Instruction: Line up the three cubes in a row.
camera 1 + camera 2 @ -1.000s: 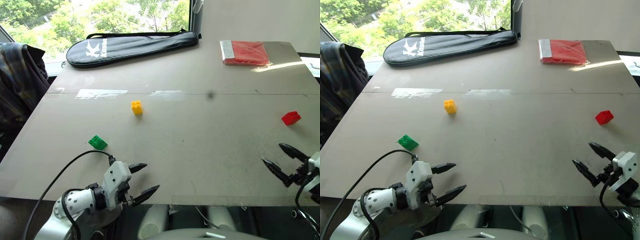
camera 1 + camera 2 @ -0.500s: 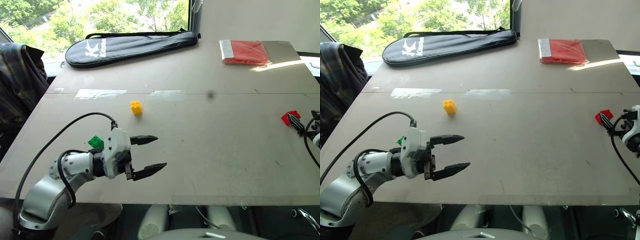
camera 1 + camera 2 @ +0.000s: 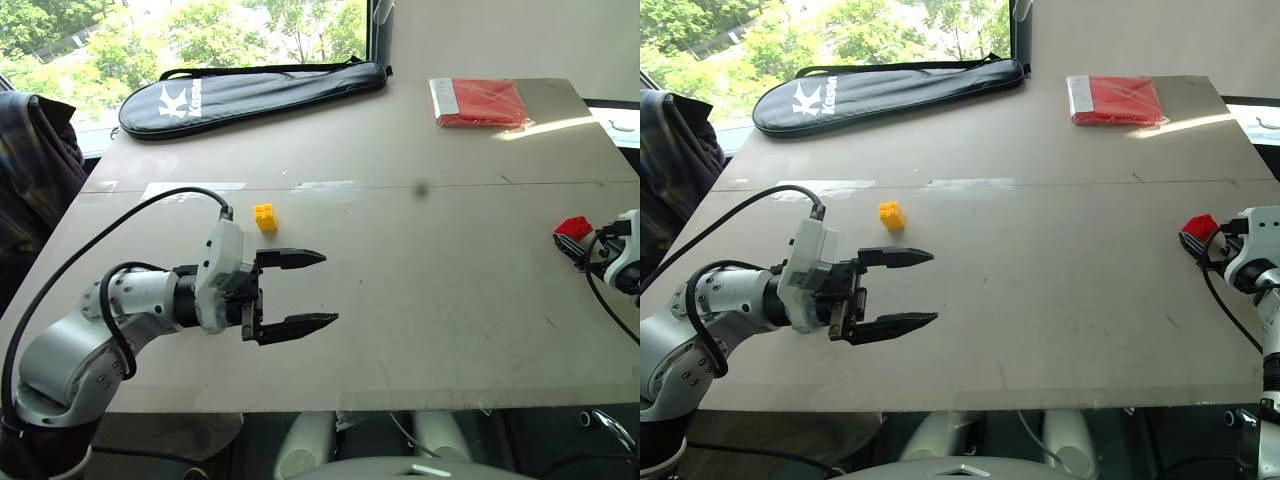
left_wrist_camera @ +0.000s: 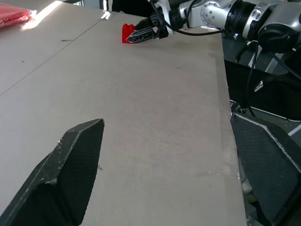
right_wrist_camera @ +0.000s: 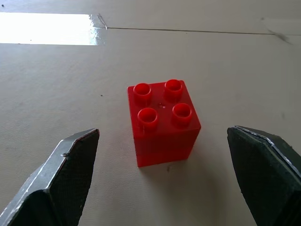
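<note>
Three studded bricks, well apart, no row yet. Red brick [image 5: 163,123] near the table's [image 3: 430,290] right edge, studs up, squarely between the spread fingers of the right gripper [image 5: 164,183], fingertips just short of it, nothing touching. Yellow brick [image 3: 265,216] left of centre, just beyond the left gripper [image 3: 300,291], which hangs above the tabletop with jaws wide apart, holding nothing, pointing toward the right. Green brick hidden, probably behind the left arm.

Likely handling: light, rigid moulded plastic, hard glossy faces, not fragile. Slippery enough to squirt out of a skewed pinch and light enough to skate across the smooth board if nudged by one fingertip first. Best hold: two opposite flat side walls, low to mid height, fingers square to the faces, not on corners or across the studs. Red brick sits slightly turned relative to the fingers, so a small wrist correction probably needed before closing.

Elsewhere: black racket bag [image 3: 250,92] at the far left, flat red packet [image 3: 478,101] at the far right corner, both well clear of the bricks.
</note>
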Controlling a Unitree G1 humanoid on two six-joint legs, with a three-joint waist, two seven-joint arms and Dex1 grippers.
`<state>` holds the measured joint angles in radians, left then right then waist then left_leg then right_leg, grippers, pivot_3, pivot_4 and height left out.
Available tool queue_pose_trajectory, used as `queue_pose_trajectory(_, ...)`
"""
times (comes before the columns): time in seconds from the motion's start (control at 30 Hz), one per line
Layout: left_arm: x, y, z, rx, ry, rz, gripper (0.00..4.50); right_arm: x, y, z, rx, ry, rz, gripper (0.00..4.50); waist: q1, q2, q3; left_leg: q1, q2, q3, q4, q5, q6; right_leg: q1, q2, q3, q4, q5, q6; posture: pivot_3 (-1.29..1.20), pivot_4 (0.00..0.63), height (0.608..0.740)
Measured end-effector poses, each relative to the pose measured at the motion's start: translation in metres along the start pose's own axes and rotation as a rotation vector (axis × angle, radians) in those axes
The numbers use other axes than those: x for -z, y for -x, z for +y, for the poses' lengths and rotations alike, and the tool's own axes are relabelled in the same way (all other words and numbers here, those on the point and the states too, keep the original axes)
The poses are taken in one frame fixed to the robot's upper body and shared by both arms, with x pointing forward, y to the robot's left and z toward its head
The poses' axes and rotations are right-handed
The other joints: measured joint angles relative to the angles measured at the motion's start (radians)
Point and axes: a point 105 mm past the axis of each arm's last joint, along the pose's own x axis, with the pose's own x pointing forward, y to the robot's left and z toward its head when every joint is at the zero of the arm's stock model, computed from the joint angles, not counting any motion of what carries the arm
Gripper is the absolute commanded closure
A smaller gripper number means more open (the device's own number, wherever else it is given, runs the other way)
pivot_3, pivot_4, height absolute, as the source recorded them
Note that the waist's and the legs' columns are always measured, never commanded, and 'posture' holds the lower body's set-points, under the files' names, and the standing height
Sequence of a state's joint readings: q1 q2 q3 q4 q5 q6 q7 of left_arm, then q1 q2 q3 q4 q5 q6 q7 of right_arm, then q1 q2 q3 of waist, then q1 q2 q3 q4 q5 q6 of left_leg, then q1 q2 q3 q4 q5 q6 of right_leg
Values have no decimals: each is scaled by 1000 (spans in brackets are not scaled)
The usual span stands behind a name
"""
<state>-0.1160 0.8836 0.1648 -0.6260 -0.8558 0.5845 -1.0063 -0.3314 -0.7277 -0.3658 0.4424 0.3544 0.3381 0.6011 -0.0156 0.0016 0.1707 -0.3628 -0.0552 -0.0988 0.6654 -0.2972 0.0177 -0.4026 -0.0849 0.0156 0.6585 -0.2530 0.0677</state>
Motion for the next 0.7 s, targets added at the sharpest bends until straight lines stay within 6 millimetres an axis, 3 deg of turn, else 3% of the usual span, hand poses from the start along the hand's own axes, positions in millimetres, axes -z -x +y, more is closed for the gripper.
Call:
queue_pose_trajectory(0.1, 0, -2, -1, 12, 3, 1, 0, 1, -1, 1, -8, 1, 5, 827, 0, 0, 0, 0, 0, 0, 0, 0, 0, 0, 0, 0, 0, 0, 0, 0, 150, 732)
queue_pose_trajectory(0.17, -2, -4, -1, 19, -3, -1, 0, 3, -1, 0, -7, 2, 10, 1665, 0, 0, 0, 0, 0, 0, 0, 0, 0, 0, 0, 0, 0, 0, 1, 0, 150, 732)
queue_pose_trajectory(0.23, -3, -4, 0, 22, -9, -5, 0, 1, -2, 0, -6, 16, 3, 2857, -1, 0, 0, 0, 0, 0, 0, 0, 0, -1, 0, 1, 0, 0, 1, 0, 150, 732)
queue_pose_trajectory(0.27, -3, -5, 0, 23, -9, -5, 0, 1, -2, 0, -7, 17, 2, 3135, -1, 0, 0, 0, 0, 0, 0, 0, 0, -1, 0, 1, 0, 0, 1, 0, 150, 732)
queue_pose_trajectory(0.4, -1, -7, -2, 33, -1, 0, 0, 1, -2, 0, -13, 31, 2, 3249, 0, 0, 0, 0, 0, 0, 0, 0, 0, -1, 0, 1, 0, 0, 1, 0, 150, 732)
queue_pose_trajectory(0.5, 1, -7, -2, 34, 1, 7, 0, 3, 6, 13, -73, 55, -2, 3249, 1, 0, 0, -1, 0, -1, 0, 0, 0, -1, 0, 0, 0, 0, 1, 0, 150, 732)
queue_pose_trajectory(0.7, 6, -8, -3, 44, -11, 27, 0, 9, 19, 73, -200, 66, -5, 3249, 0, 0, 0, -1, 0, -1, 0, 0, 0, -2, 0, 1, 1, 1, 1, 0, 150, 732)
